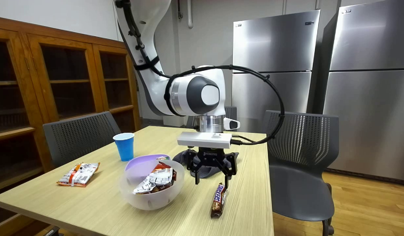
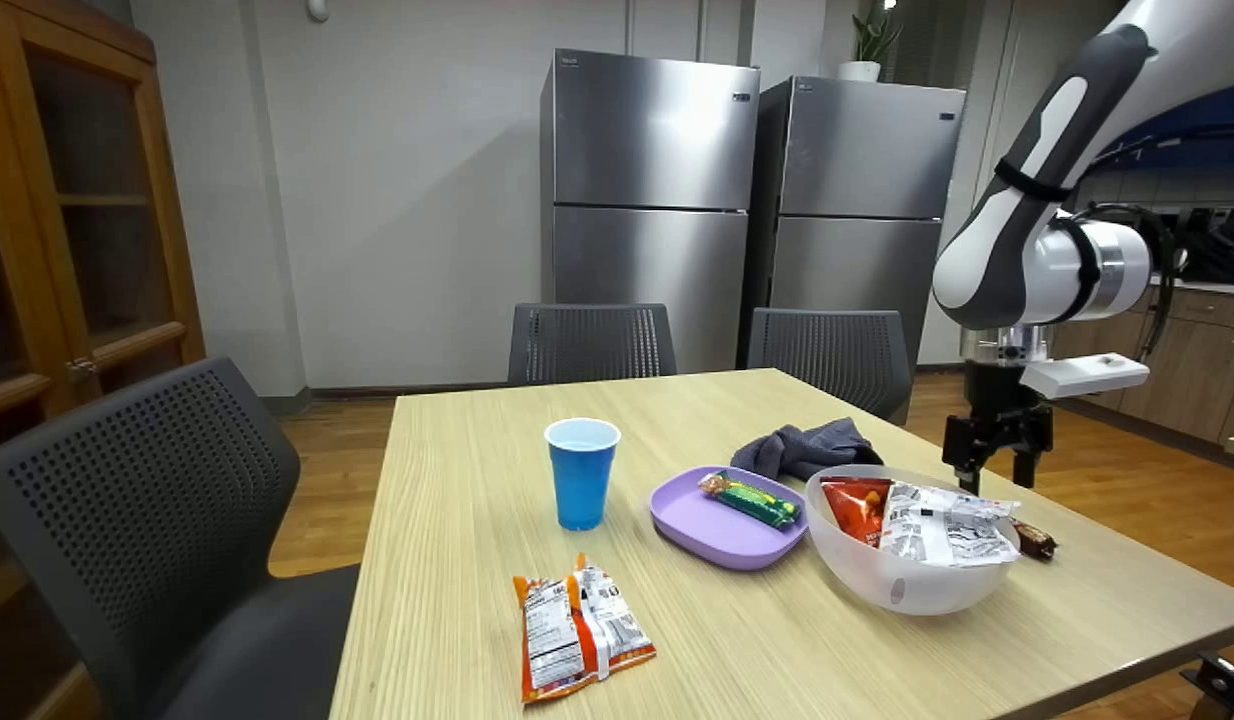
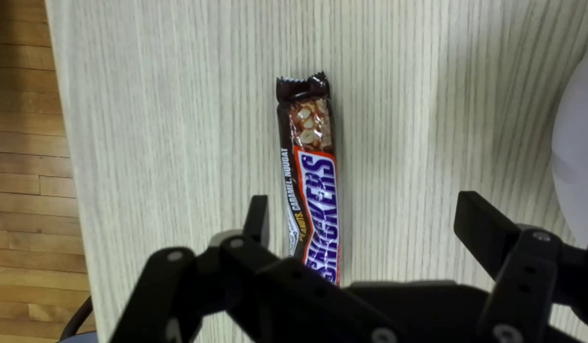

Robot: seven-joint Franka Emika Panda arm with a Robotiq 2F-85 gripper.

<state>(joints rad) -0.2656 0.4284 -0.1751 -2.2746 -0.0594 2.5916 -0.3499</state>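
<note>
My gripper (image 1: pixel 211 182) points down over the table with its jaws wide apart and nothing held between them. Below it lies a Snickers bar (image 3: pixel 315 190) in a brown wrapper. In the wrist view the bar is nearer to the left finger (image 3: pixel 258 219) than to the right finger (image 3: pixel 484 233), and its lower end is hidden by the gripper. A translucent white bowl (image 1: pixel 153 200) beside the bar holds snack bags (image 2: pixel 942 525), one red and one silver-white. In an exterior view the bowl partly hides the Snickers bar (image 2: pixel 1034 541).
A purple plate (image 2: pixel 712 540) with a green-wrapped bar (image 2: pixel 752 500) adjoins the bowl. A dark cloth (image 2: pixel 802 450), a blue cup (image 2: pixel 582 480) and an orange-white snack bag (image 2: pixel 582 635) also lie or stand on the table. Chairs (image 1: pixel 300 157) surround it; the table edge runs near the Snickers bar.
</note>
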